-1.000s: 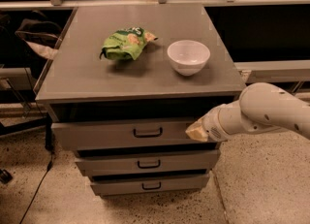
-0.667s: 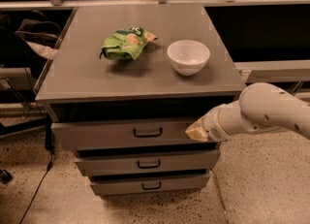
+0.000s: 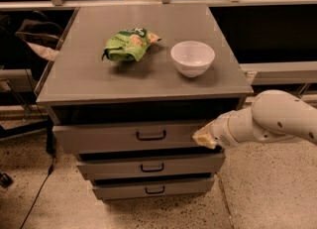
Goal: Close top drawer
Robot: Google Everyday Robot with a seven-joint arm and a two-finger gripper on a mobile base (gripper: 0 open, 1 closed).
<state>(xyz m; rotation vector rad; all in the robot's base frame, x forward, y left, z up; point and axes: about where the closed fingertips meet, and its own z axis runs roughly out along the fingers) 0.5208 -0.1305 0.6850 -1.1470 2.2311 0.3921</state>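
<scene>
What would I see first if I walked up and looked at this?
The big pale robot arm coming in from the right catches the eye first. Its gripper is at the right end of the top drawer, which sticks out a little from the grey cabinet. On top of the cabinet sit a crumpled green snack bag on the left and a white bowl on the right.

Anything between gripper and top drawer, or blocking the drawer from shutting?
Nothing visible does. The gripper is at the right end of the top drawer front, nothing between them. The drawer stands slightly out of the cabinet; the dark gap above it shows no item, its inside mostly hidden.
</scene>
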